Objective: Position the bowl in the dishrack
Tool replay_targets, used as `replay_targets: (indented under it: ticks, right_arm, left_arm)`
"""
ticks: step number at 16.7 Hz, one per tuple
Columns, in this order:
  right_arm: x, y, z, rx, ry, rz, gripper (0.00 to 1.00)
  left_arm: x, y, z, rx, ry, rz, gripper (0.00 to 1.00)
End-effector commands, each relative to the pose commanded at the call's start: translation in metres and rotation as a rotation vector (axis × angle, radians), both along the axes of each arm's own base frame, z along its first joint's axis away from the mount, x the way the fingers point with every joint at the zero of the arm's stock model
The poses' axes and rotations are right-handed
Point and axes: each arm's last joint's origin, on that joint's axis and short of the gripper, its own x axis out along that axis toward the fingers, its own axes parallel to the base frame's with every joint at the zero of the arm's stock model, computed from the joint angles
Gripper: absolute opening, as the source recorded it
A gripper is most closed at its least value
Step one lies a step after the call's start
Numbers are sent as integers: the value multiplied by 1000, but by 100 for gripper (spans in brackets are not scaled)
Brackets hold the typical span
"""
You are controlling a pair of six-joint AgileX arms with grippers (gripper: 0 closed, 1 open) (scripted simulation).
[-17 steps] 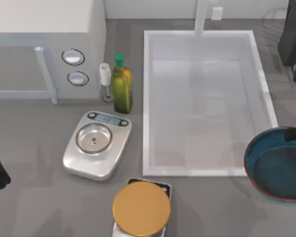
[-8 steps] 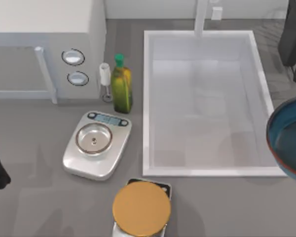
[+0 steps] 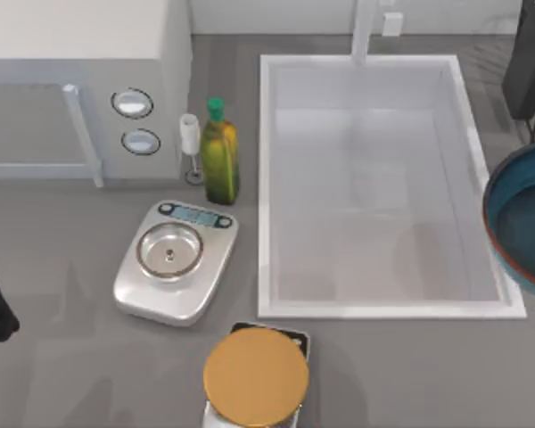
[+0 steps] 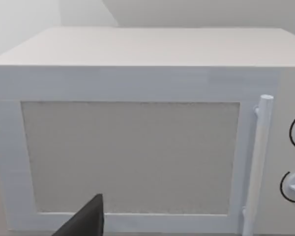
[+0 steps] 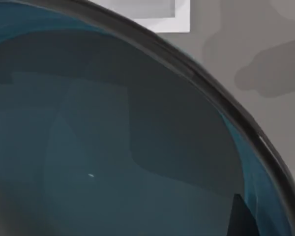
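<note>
I see the wide, shallow teal-blue bowl with a reddish-brown rim at the table's right edge, just beside the big white rectangular sink basin. My right gripper holds the bowl; I cannot tell my left gripper's state. My left arm sits parked at the table's left edge, facing the white microwave.

Our grey countertop carries: microwave, green bottle, silver scale, second scale with golden disc, inset white sink.
</note>
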Motion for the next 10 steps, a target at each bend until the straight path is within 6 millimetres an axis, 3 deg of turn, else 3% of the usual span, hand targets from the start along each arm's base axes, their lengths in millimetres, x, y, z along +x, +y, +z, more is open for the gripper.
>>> replay_targets:
  ticks: [4, 10]
  right_arm:
    - [9, -32, 8, 120, -262, -84, 0]
    - [9, -100, 34, 167, -856, -151, 0]
  left_arm:
    - [0, 0, 0, 0, 0, 0, 100]
    - [0, 0, 0, 0, 0, 0, 100]
